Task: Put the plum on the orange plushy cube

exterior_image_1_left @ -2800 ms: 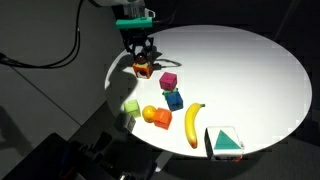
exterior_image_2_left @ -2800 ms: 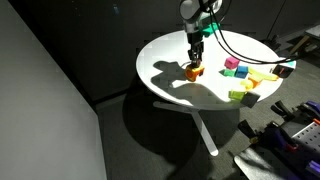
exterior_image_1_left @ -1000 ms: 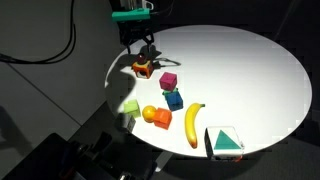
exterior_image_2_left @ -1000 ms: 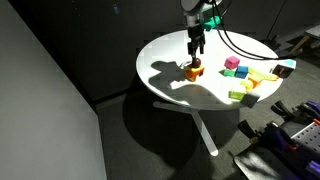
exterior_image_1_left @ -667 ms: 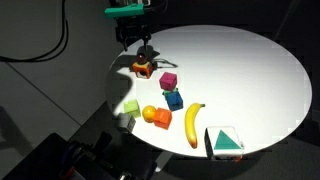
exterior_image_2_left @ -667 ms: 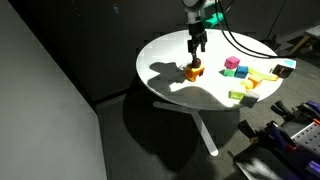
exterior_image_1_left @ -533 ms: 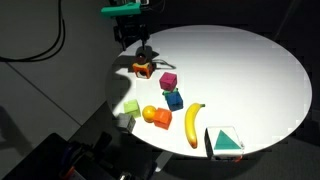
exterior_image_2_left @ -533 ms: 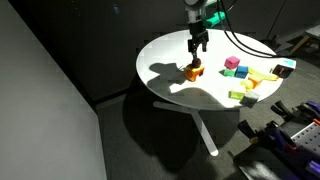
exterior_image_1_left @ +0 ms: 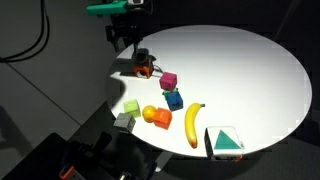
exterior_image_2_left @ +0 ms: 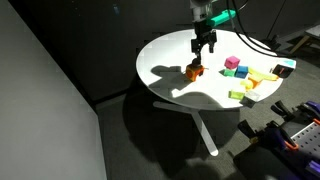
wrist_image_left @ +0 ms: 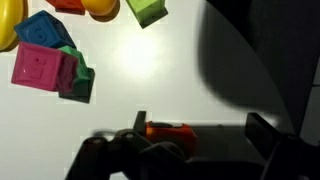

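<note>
Plum (exterior_image_1_left: 141, 57) sits atop the orange plushy cube (exterior_image_1_left: 146, 70), near the table (exterior_image_1_left: 240, 70) edge. Tool (exterior_image_2_left: 205, 47) hangs above and just beside, spread, holding nothing. We judge placement done; next, retreat without nudging the stack.

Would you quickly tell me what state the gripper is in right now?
Gripper: open, holding nothing; the plum sits on the orange plushy cube below it.
</note>
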